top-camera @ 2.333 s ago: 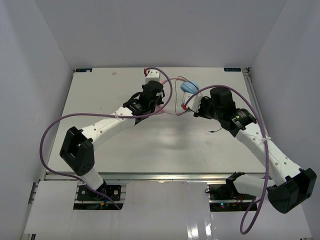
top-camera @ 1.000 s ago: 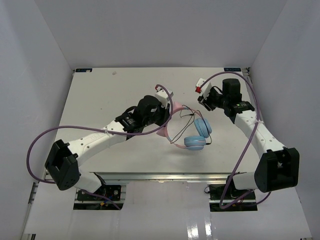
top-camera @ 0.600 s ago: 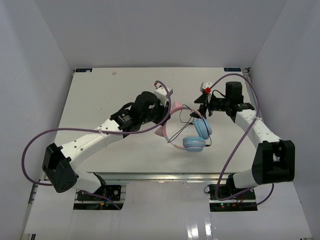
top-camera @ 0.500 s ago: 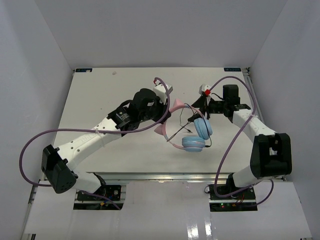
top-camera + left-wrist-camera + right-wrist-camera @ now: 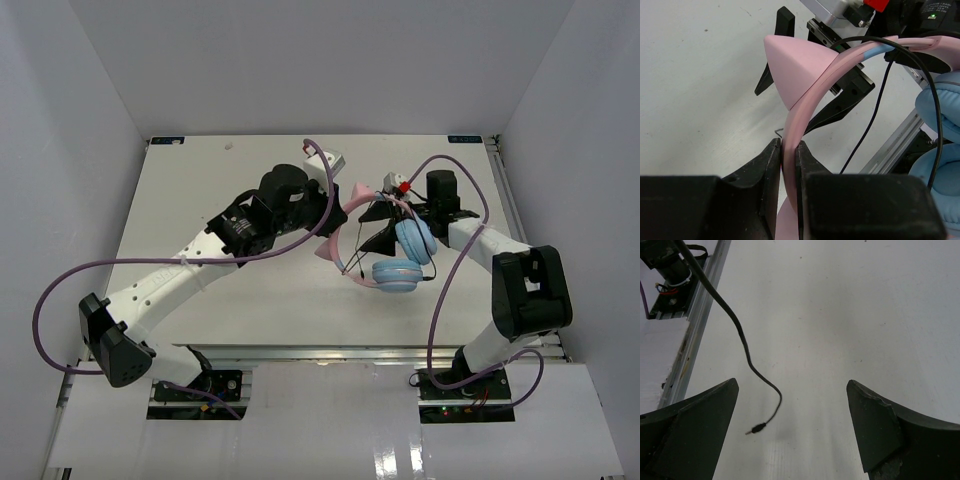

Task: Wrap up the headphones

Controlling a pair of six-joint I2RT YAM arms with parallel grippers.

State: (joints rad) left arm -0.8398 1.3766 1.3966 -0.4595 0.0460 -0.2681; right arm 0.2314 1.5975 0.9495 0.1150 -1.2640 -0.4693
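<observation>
The headphones [image 5: 392,256] hang above the table's middle, held by their pink cat-eared headband [image 5: 807,75], on which my left gripper [image 5: 789,159] is shut. Two light-blue ear cups [image 5: 414,240] dangle to the right, and the thin black cable [image 5: 879,100] loops across the band. From above, my left gripper [image 5: 327,222] sits just left of the band. My right gripper [image 5: 379,224] is right beside the band with its jaws wide open and nothing between them. In the right wrist view, the right gripper [image 5: 792,386] looks down at bare table, and the cable's plug end [image 5: 758,428] dangles free near its left finger.
A purple robot cable [image 5: 452,280] loops along the right arm; another trails from the left arm [image 5: 70,290]. The table's aluminium front rail [image 5: 697,315] with a motor base shows at the left of the right wrist view.
My right gripper has opened wide, let go of the cable and swung left and down to the headband. The left arm has carried the headphones right and toward the front rail.
</observation>
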